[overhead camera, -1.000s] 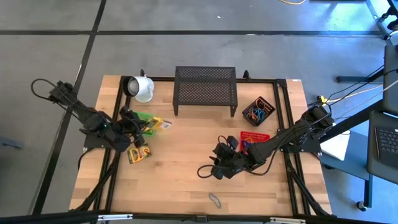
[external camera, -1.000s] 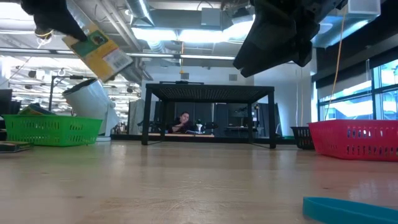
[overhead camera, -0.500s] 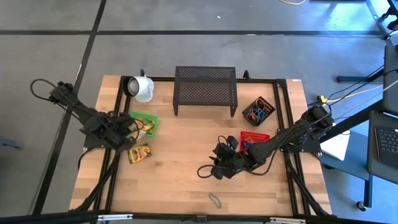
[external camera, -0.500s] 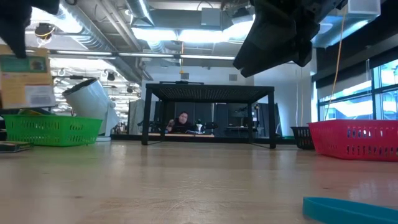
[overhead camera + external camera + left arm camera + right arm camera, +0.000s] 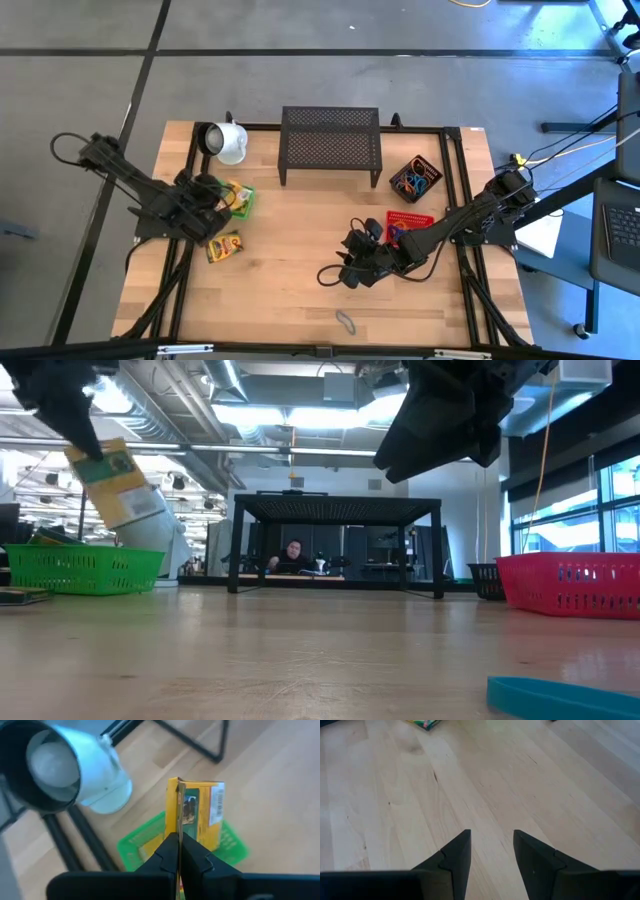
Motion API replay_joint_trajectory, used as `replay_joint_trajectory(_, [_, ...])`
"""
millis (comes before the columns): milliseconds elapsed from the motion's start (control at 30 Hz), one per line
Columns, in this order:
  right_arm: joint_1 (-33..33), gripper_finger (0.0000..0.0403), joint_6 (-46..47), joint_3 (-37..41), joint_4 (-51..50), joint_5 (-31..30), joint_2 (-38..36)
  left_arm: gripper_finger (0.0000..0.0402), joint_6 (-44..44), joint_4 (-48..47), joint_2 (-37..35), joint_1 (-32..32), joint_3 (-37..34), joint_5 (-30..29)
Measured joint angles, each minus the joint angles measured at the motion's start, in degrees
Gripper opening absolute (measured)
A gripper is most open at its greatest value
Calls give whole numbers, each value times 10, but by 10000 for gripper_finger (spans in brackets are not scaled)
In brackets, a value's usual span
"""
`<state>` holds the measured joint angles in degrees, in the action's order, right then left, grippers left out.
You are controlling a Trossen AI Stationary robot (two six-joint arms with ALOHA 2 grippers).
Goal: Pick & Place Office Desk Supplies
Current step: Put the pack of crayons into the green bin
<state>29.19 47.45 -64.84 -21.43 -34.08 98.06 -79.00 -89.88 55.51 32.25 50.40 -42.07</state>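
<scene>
Above green basket (image 5: 150, 842), crayon box (image 5: 197, 815) in left tool (image 5: 179, 851)

The table (image 5: 300, 260) is pale wood, smooth with visible grain. At the frame's upper centre stands a matt black perforated metal rack (image 5: 330, 143); the mug (image 5: 228, 141) at upper left looks glossy white. The green basket (image 5: 85, 570) seems latticed plastic, the crayon box (image 5: 197, 815) printed card.

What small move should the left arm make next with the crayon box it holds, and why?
Probably lower it into the green basket. The left tool is shut on the crayon box, held by its thin flap in the air over that basket, beside the white mug.
</scene>
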Motion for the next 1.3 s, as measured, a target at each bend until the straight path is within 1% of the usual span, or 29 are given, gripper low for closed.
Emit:
replay_joint_trajectory(133, [0, 149, -2, 0, 0, 0, 0, 2, 7, -1, 13, -22, -38, 25])
replay_joint_trajectory(267, [0, 149, -3, 0, 0, 0, 0, 3, 7, -1, 23, -38, -67, 25])
replay_joint_trajectory(367, [0, 149, -3, 0, 0, 0, 0, 3, 7, -1, 27, -47, -74, 15])
replay_joint_trajectory(567, [0, 149, -3, 0, 0, 0, 0, 3, 14, 4, 27, -50, -74, 19])
replay_joint_trajectory(733, [0, 149, -3, 0, 0, 0, 0, 3, 88, 61, 27, -50, -74, 55])
replay_joint_trajectory(867, [0, 148, -3, 0, 0, 0, 0, 7, 107, 92, 27, -50, -74, 119])
replay_joint_trajectory(933, [0, 148, -3, 0, 0, 0, 0, 14, 104, 92, 29, -50, -74, 144])
replay_joint_trajectory(1033, [0, 148, -2, 0, 0, 0, 0, 30, 99, 93, 29, -50, -74, 165])
replay_joint_trajectory(1300, [0, 148, -2, 0, 0, 0, 0, 91, 98, 112, 29, -50, -74, 166])
